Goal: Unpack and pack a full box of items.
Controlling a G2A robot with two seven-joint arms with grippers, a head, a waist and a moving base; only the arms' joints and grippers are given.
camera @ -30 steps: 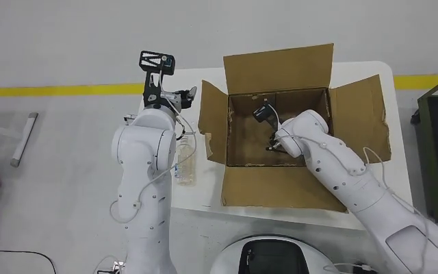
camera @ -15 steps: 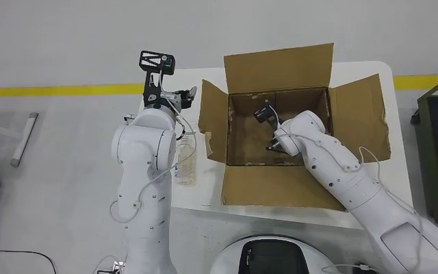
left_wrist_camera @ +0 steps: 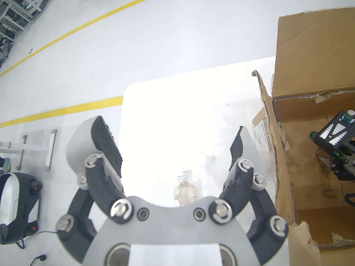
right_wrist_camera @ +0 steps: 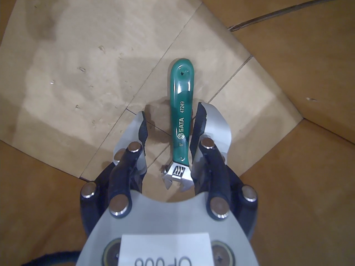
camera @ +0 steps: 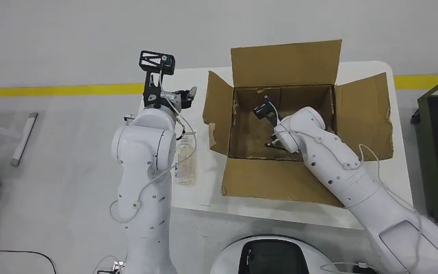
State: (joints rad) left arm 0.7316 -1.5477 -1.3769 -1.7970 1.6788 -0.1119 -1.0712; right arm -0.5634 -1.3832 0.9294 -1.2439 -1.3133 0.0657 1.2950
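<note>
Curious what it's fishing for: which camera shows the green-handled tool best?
Right wrist view: the wrench lies whole on the box floor inside the open right claw. From the top the arm covers it; the left wrist view catches that arm's wrist instead.

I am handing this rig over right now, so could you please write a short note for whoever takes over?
Right gripper: open, inside the box, fingers either side of the green-handled wrench on the box floor; not yet gripped.
Left gripper: open, empty, above the table.
Done: a clear bottle lies on the table beside the box.
Left: grip the wrench, lift it out, then likely repack.
</note>
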